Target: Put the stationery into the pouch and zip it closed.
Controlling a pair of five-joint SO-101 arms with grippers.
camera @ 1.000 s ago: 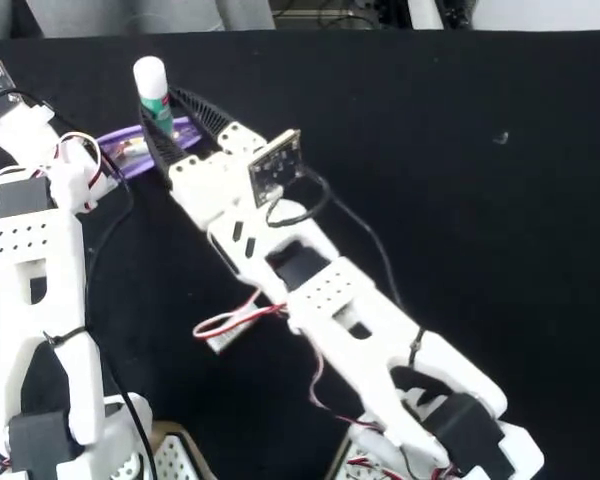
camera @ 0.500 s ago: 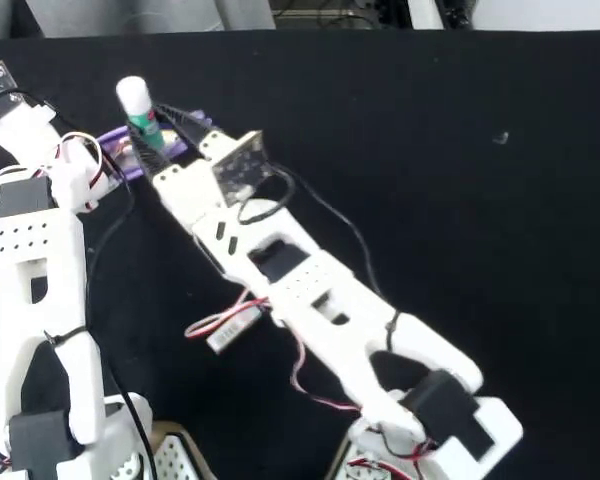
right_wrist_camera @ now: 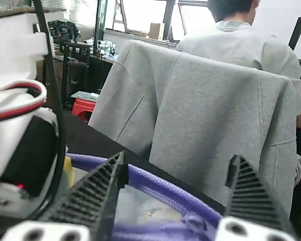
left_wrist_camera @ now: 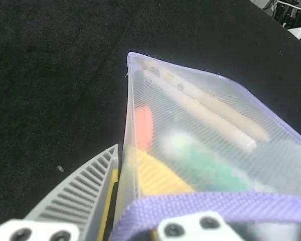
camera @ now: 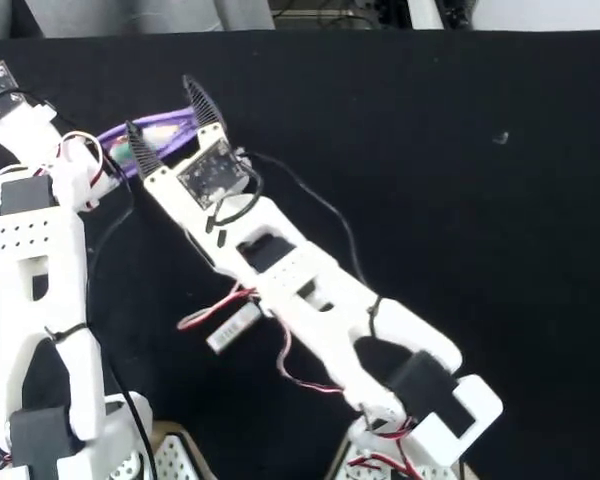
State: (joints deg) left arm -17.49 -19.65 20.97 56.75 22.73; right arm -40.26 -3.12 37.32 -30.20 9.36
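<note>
Bright, even light falls from above on the black table around the pouch, leaving only faint shadows. The white arms beside the pouch glare slightly. Behind the pouch, the windows blaze white.

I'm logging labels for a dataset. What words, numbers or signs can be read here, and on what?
None can be read.
The stationery in the pouch: any print is blurred.
The camera board on the right arm's wrist: marks too small to read.
</note>
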